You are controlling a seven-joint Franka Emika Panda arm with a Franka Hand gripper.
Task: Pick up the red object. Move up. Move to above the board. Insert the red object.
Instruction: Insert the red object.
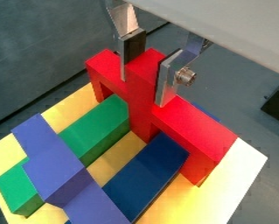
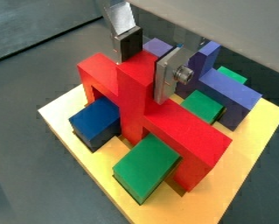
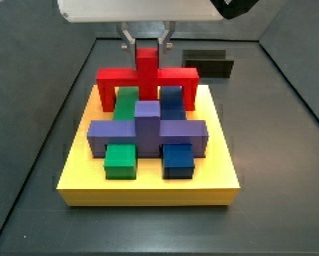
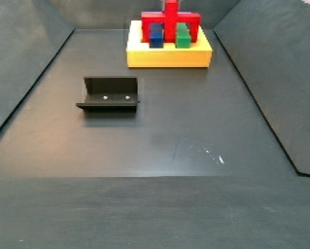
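Observation:
The red object (image 1: 188, 131) is a red arch with an upright stem. It stands at the back of the yellow board (image 3: 148, 190), and its legs reach down to the board's face in both wrist views. My gripper (image 1: 149, 74) comes from above and is shut on the stem, one silver finger on each side; it shows the same way from the second wrist camera, gripper (image 2: 148, 74) on the red object (image 2: 165, 131). In a side view the gripper (image 3: 147, 42) sits over the red object (image 3: 148, 75). A far side view shows the red object (image 4: 170, 21) on the board (image 4: 170, 58).
On the board a purple cross block (image 3: 148, 130) lies in front of the arch. A green block (image 3: 119, 160) and a blue block (image 3: 178, 160) sit nearer the front edge, and green and blue bars run under the arch. The dark fixture (image 4: 108, 94) stands on the grey floor.

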